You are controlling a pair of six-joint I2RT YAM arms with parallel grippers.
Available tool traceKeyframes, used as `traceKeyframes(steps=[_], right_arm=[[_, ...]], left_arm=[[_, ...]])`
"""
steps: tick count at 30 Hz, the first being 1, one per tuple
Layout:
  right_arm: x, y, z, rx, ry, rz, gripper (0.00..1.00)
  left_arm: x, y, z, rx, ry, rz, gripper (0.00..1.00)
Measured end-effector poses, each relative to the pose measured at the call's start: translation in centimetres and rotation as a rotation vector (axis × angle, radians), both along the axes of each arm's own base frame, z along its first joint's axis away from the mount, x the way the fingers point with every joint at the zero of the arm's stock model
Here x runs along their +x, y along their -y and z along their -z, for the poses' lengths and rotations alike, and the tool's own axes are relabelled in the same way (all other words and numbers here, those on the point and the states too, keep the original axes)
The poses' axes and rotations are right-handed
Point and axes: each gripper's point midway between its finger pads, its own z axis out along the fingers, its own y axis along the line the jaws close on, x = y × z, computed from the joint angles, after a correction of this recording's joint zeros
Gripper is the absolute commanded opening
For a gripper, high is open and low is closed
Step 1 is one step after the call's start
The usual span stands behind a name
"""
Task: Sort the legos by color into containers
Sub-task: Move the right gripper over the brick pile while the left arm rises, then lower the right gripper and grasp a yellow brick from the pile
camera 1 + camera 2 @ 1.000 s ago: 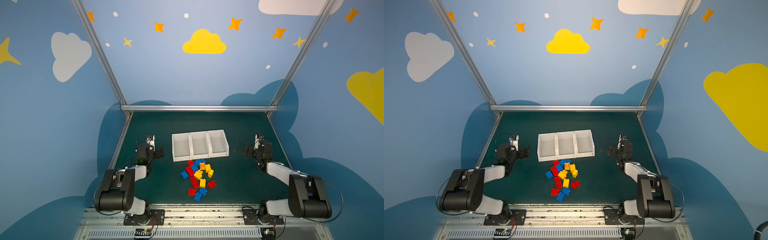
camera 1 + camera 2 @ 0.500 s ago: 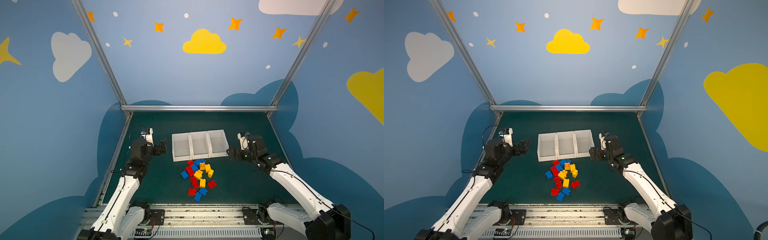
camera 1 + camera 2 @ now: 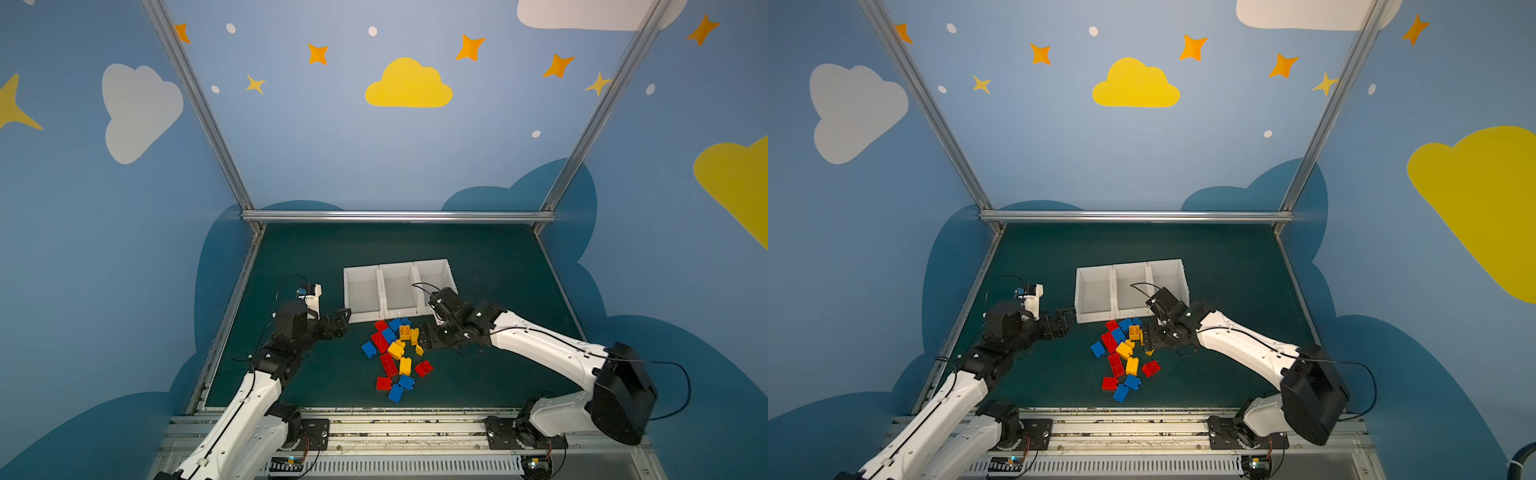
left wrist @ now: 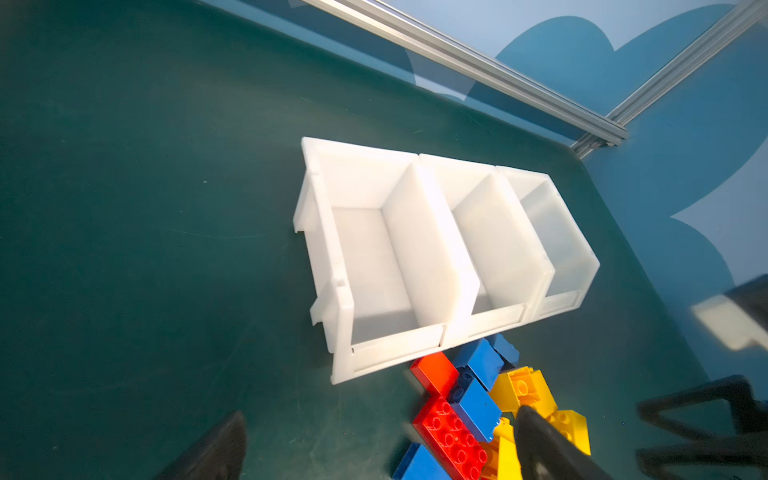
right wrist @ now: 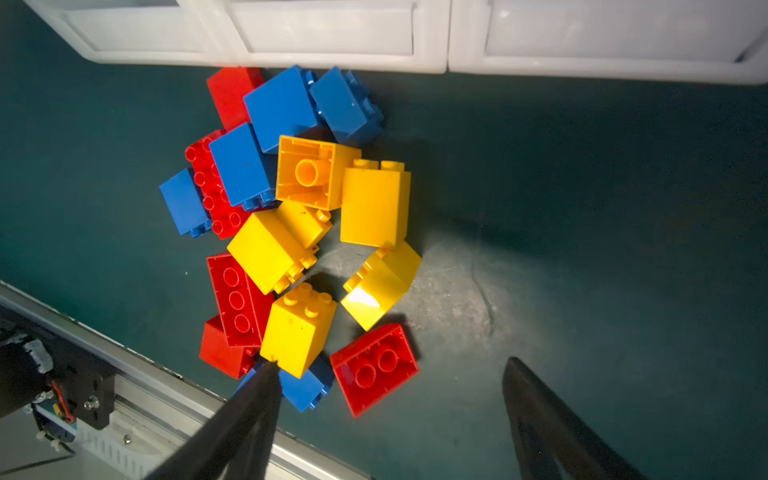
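Dark green table [image 3: 498, 266], and the legos [image 3: 395, 355] are all in one mixed heap of red, blue and yellow, just in front of three white bins [image 3: 360, 318] standing side by side. In both top views we see the far end of the heap right up against the bins' front wall. Every brick we can make out is on the table, outside the bins. The left hand [image 3: 341, 323] hangs just off the front left corner of the bins, a bit left of the heap, jaws spread wide with nothing in them. The right hand [image 3: 424, 338] reaches in from the other side and sits low at the right edge of the heap, by the yellow ones. Whether it touches any, we can't tell from up here.

Left wrist view: we're looking into the bins at an angle. One end of the heap shows by their front wall, with a red block [image 4: 434, 370] and a couple of blue ones tight against it. The two dark fingers [image 4: 540, 449] are far apart, one over bare table, one in front of the yellow pieces. Nothing held.

Right wrist view: pretty much the whole heap. This hand's fingers stand well apart too. One tip is at the corner of a yellow brick [image 5: 299, 328] and the other is over bare table. A red two-by-three brick [image 5: 374, 368] lies in the gap between them. Nothing is pinched, so we'd call this hand empty.
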Motion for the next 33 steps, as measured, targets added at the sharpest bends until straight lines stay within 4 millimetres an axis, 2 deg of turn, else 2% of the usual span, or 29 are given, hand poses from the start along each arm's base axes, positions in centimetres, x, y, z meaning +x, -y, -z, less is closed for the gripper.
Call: traceKeyframes(steps=[5,9,20,33], right_arm=[[0.8,-1.3,1.5,-0.068,-0.043,0.040,0.73],[0.5,-0.7,2.5,-0.118,-0.073,0.076,0.68],[0.3,0.0,3.6,-0.144,-0.107,0.129,0.55],[0.5,0.5,3.6,-0.122,-0.119,0.159,0.48]], left_arm=[[-0.1,0.4,0.2,-0.005,-0.012,0.011,0.99],[-0.2,0.6,0.3,-0.014,-0.020,0.014,0.99],[-0.2,0.7,1.0,-0.017,-0.041,0.013,0.99],[0.0,0.8,1.5,-0.026,-0.055,0.007,0.99]])
